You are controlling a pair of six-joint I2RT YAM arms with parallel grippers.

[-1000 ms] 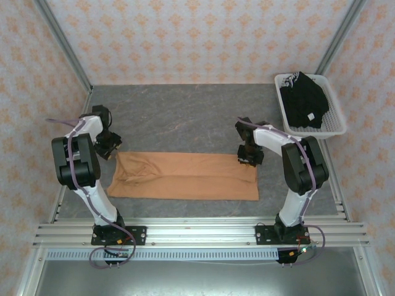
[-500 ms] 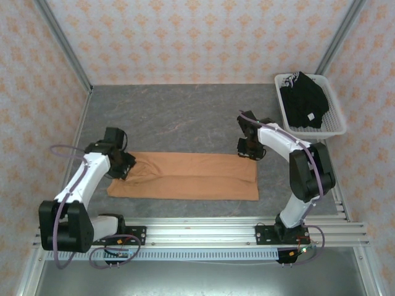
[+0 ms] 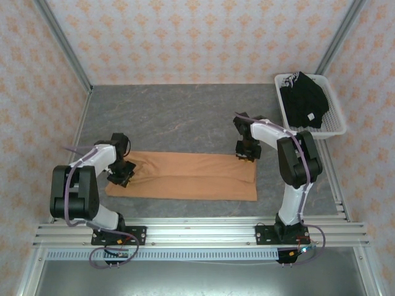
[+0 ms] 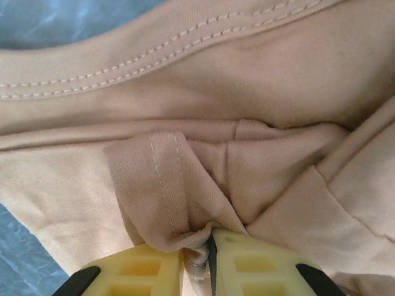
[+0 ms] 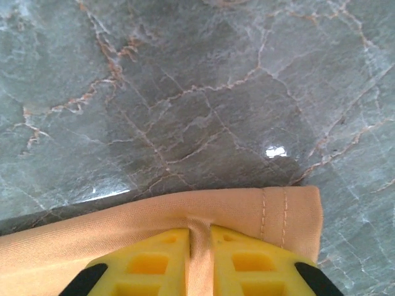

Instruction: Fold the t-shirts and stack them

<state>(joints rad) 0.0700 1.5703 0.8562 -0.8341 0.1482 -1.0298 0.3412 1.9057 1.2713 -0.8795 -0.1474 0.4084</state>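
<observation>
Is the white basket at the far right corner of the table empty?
No, a black garment with a small white tag lies piled inside the white basket.

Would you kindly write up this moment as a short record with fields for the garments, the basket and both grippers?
orange cloth t-shirt: lying as a long band, flat on the grey marbled tabletop
left gripper: shut on a bunched fold at the shirt's left end
right gripper: shut on the shirt's far edge near its right corner
black garment with a white tag: heaped in the white slatted plastic basket, far right
stack: not yet begun
</observation>
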